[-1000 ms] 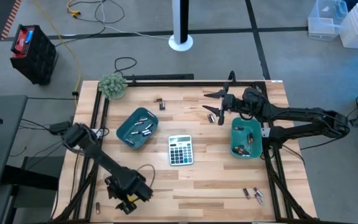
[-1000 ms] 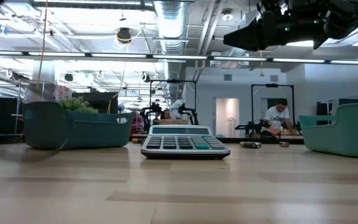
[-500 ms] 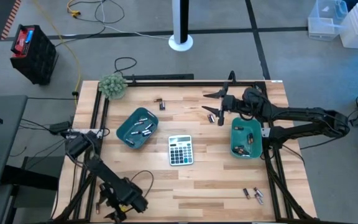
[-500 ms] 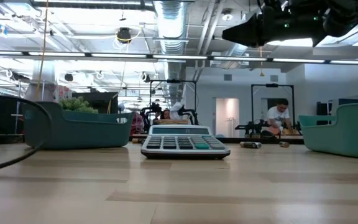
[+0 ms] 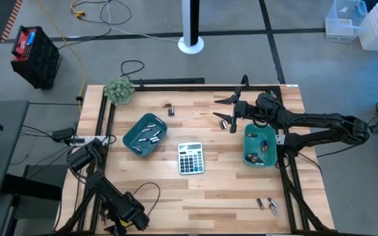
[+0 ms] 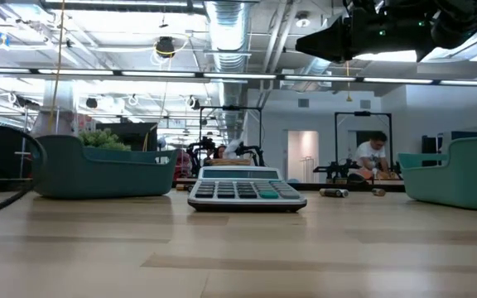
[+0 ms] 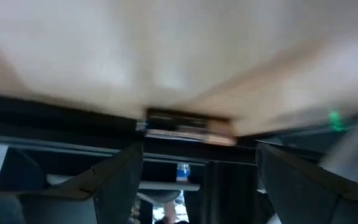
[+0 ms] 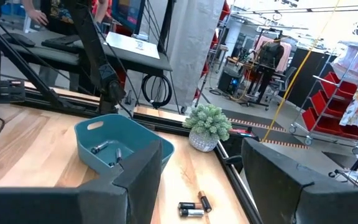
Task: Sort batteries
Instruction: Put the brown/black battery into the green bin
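My left gripper is low over the table's near left corner, open. In the left wrist view one battery lies at the table's edge just beyond the fingertips, untouched. My right gripper hangs open above the far middle of the table, over two loose batteries. More batteries lie in the left teal tray, in the right teal tray, near the far edge and near the front right.
A grey calculator lies between the two trays at the table's middle. A small potted plant stands at the far left corner. A dark frame rail runs along the table's left edge, and a cable loops by my left arm.
My left gripper has swung toward the table's near left corner and sunk lower. My right arm has kept still.
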